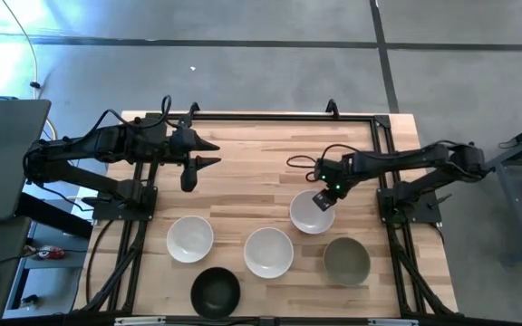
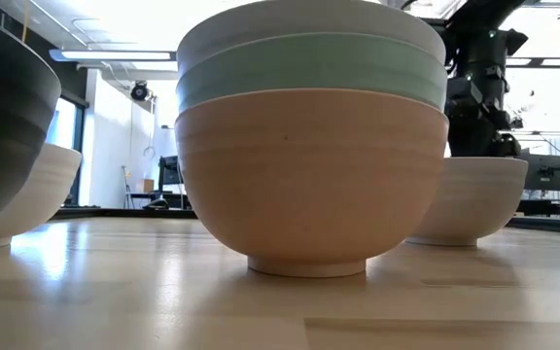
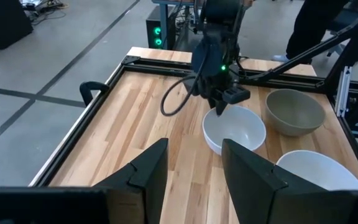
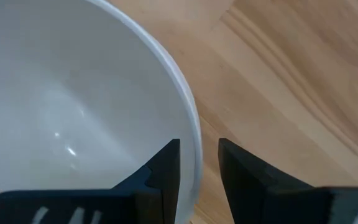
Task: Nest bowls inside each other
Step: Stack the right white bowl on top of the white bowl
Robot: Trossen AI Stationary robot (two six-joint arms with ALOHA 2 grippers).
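White bowl [image 1: 311,215] upright, mouth up, right gripper [image 1: 323,201] fingers straddling rim

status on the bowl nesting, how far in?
Done: the low view shows a stack of white in mint green in peach-orange. In hand: right gripper straddles the rim of a white bowl. Left: another white bowl, olive-grey bowl, black bowl. Left gripper waits, open.
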